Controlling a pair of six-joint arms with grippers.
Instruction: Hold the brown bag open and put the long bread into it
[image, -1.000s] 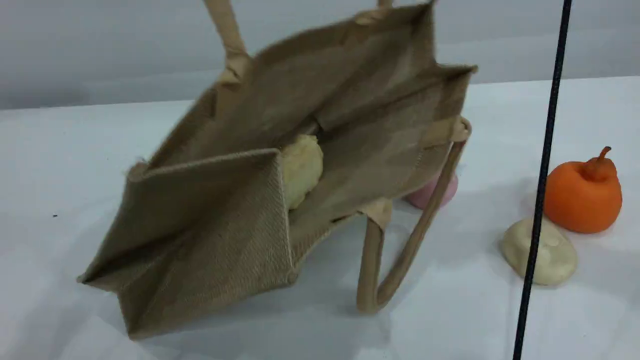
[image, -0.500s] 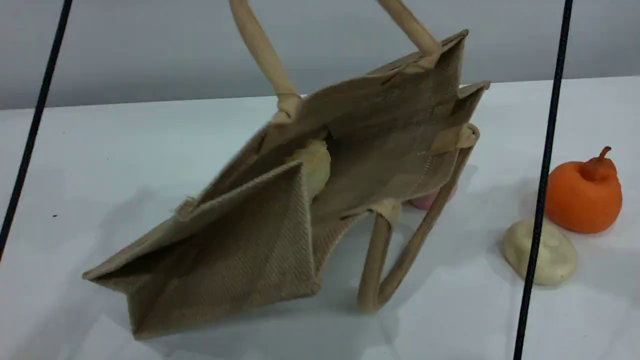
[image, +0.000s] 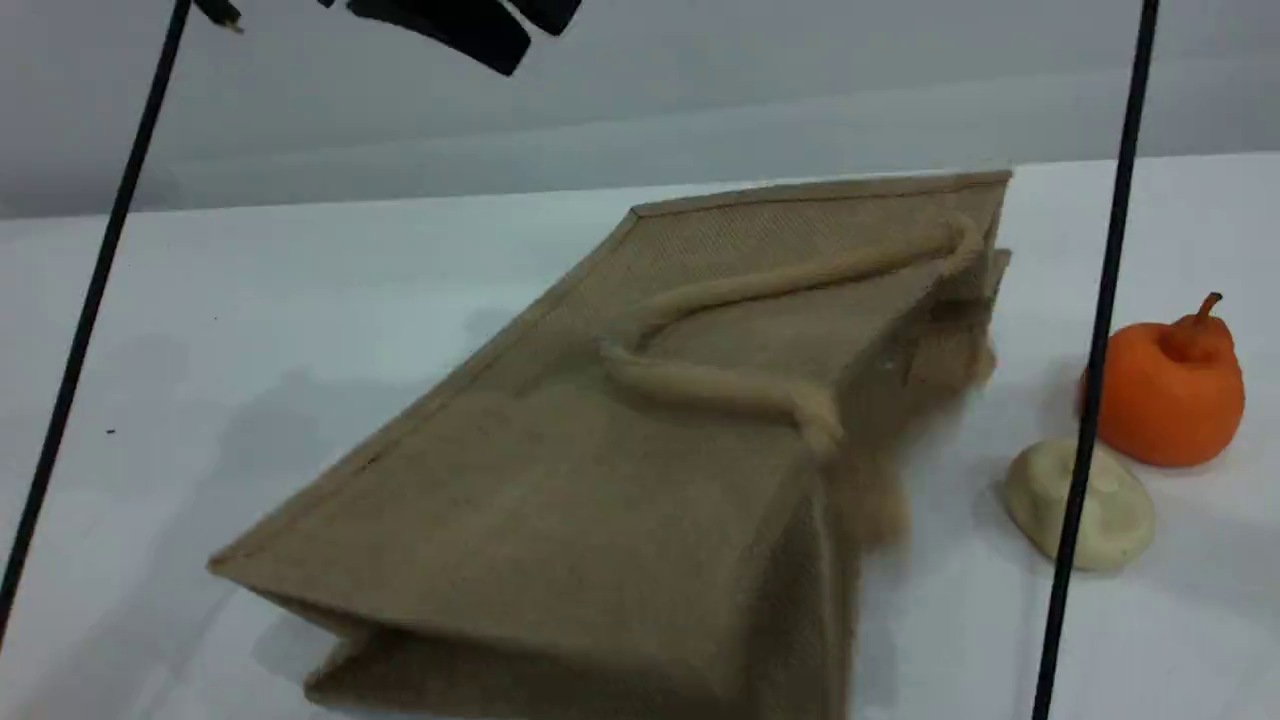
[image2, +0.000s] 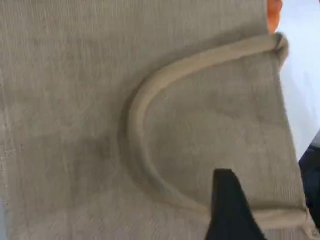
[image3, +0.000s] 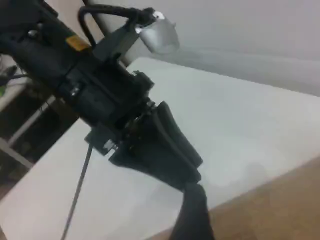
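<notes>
The brown bag (image: 600, 480) lies collapsed flat on the white table, its upper tan handle (image: 720, 385) resting loose on the top panel. The long bread is hidden from every view. My left gripper (image: 530, 40) hangs high above the bag at the scene view's top edge, its black fingers apart and empty. In the left wrist view the bag's panel (image2: 75, 100) and the curved handle (image2: 137, 120) fill the frame below one fingertip (image2: 227, 200). The right gripper shows only one fingertip (image3: 194, 212), with nothing on it, above a corner of the bag (image3: 280, 210).
An orange pear-shaped toy (image: 1165, 385) and a cream oval bun (image: 1100, 505) sit right of the bag. Two thin black cables (image: 1095, 350) (image: 90, 300) cross the scene view. The left arm (image3: 100, 85) fills much of the right wrist view.
The left gripper let go of the raised handle and came down into view. The bag, held open a second ago with the yellow bread visible inside, has fallen shut and flat, covering the bread and the pink ball.
</notes>
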